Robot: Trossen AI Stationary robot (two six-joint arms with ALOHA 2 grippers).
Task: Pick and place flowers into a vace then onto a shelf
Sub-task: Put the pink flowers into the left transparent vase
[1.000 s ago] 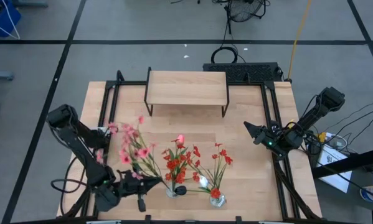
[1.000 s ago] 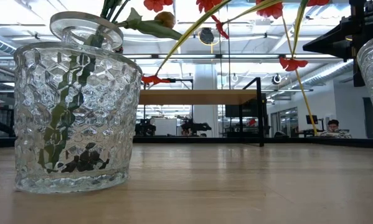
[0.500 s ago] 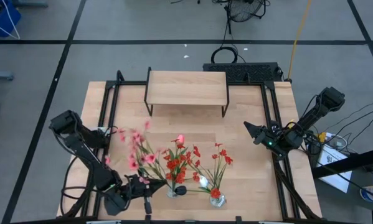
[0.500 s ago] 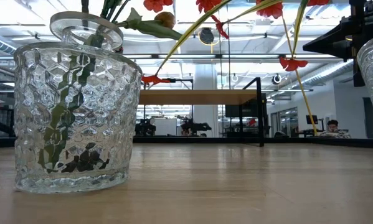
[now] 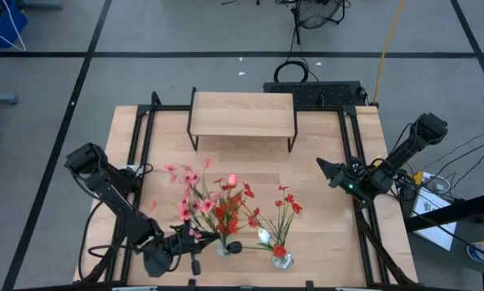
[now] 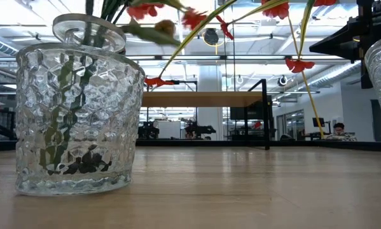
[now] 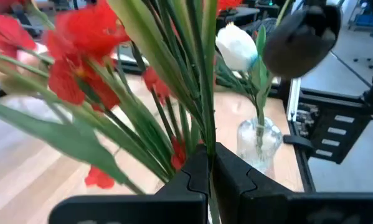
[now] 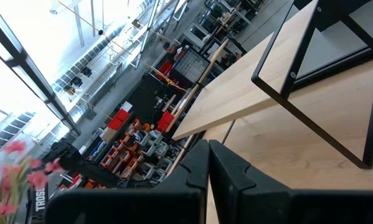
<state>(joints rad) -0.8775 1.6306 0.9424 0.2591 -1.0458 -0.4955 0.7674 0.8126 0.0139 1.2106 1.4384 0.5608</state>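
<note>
Flowers sit clamped in the left gripper, stems just beside a glass vase. Far across the wooden surface the shelf stands. Right gripper is closed, empty, over the surface edge; grey floor surrounds.

The wooden table carries the shelf near its far edge, standing on thin black legs with its light top board bare. Near the front edge stand two glass vases close together: a faceted one holding green stems, and a second one just beside it with red flowers. Black rails run along the table's left and right sides.
</note>
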